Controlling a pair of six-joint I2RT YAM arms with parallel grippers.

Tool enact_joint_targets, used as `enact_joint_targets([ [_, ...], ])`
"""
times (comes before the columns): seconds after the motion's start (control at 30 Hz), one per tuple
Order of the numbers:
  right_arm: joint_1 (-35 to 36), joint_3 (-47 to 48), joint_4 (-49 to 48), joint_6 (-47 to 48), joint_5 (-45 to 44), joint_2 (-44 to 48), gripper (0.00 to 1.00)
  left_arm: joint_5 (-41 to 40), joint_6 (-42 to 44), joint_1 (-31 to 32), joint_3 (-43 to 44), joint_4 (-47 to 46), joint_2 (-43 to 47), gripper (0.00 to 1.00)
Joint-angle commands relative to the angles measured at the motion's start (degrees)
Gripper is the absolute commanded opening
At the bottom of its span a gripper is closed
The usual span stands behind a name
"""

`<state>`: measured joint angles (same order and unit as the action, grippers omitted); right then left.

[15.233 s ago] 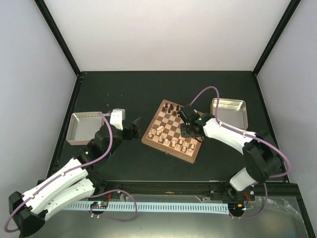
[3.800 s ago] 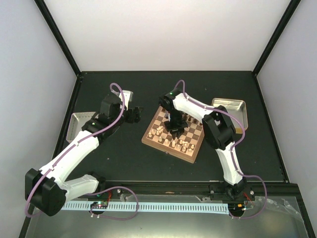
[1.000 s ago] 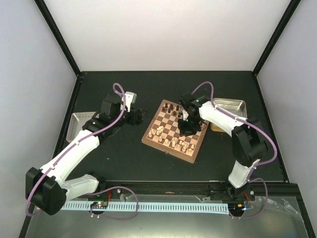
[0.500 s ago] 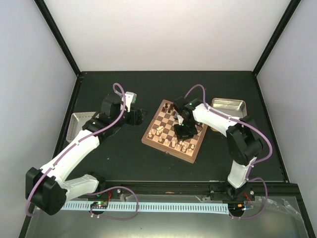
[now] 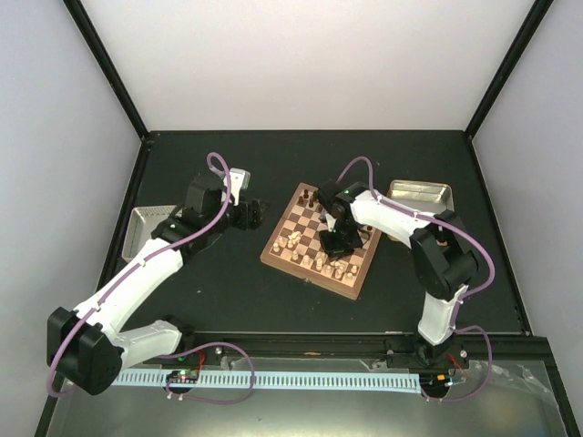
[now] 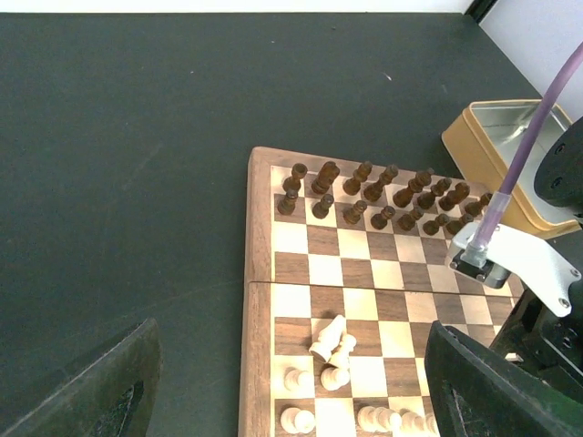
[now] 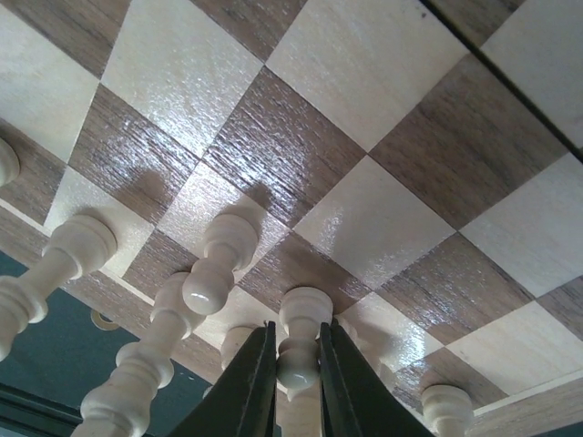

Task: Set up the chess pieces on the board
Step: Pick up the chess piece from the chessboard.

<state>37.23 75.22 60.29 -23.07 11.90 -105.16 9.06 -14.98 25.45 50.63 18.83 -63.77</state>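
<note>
Moved since a second back: right end effector (image 5: 337, 244), slightly left over the board (image 5: 305, 229), toward the near pale rows. Left arm as before.

Largest first: black desk (image 5: 228, 282), walled by pale panels. Near its middle, turned at an angle, the square checkered board with a plain brown border. Well to the left, left tray (image 5: 138, 228), mostly hidden under the left arm. Just beyond the board's right corner, right tray (image 5: 421, 195), metal, partly masked by the right arm. Purple cable (image 5: 357, 164) looping above that arm.

Left end effector (image 5: 259, 210) hovering over bare desk left of the board, jaws spread wide, nothing between them. Right end effector pinched on a pale piece (image 7: 301, 350), black fingers (image 7: 246, 391) pressing each side of its stem, among the near row. Cannot tell whether its base touches the board.

Dark pieces (image 6: 383, 196) standing crowded in two rows along the far edge. Pale pieces (image 5: 332, 267) gathered along the near edge. Two more leaning together (image 6: 332, 341), toppled, on the board's left half.
</note>
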Motion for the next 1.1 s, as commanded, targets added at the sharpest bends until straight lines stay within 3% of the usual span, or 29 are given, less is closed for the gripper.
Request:
enact_joint_targets([
  [0.0,0.37,1.74,0.35,0.05,-2.00,-0.59,0.12,-1.35,0.75,-0.40,2.59,0.72,0.15,0.80],
  [0.33,0.35,5.08,-0.22,-1.70,-7.73,0.55,0.09,-0.91,0.79,-0.40,2.72,0.64,0.52,0.80],
  [0.6,-1.53,10.24,-1.68,-6.75,-4.19,1.90,0.08,3.98,-2.35,-0.40,-0.64,-1.39,3.37,0.80],
  [0.87,-4.33,11.35,-5.55,-18.69,1.82,6.16,0.08,10.77,-15.46,0.23,-16.54,-22.49,12.00,0.81],
  [1.07,-4.35,9.46,-13.29,-27.82,6.88,9.23,0.08,12.34,-25.30,3.47,-25.59,-40.24,10.63,0.80],
])
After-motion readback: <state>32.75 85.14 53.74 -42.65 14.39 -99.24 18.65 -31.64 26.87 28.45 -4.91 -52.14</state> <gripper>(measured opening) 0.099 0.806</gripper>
